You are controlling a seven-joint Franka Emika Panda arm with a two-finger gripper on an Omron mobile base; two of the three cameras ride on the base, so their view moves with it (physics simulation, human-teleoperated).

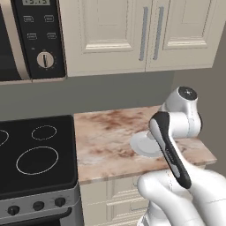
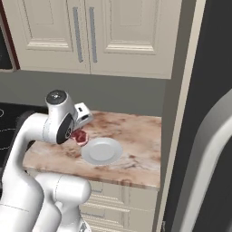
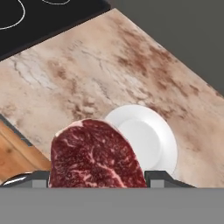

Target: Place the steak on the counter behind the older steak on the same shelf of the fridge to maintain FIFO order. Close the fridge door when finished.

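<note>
While the gripper hung above the counter, its jaws pinched the steak. A white plate lay just right of it.

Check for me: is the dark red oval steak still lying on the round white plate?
No: the dark red oval steak sits between the pincer fingertips, lifted above the bare round white plate.

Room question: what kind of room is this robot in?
A kitchen, it looks like. There is a black stove with a microwave above it, a marbled counter under cream cabinets, and a plate beside the steak.
</note>
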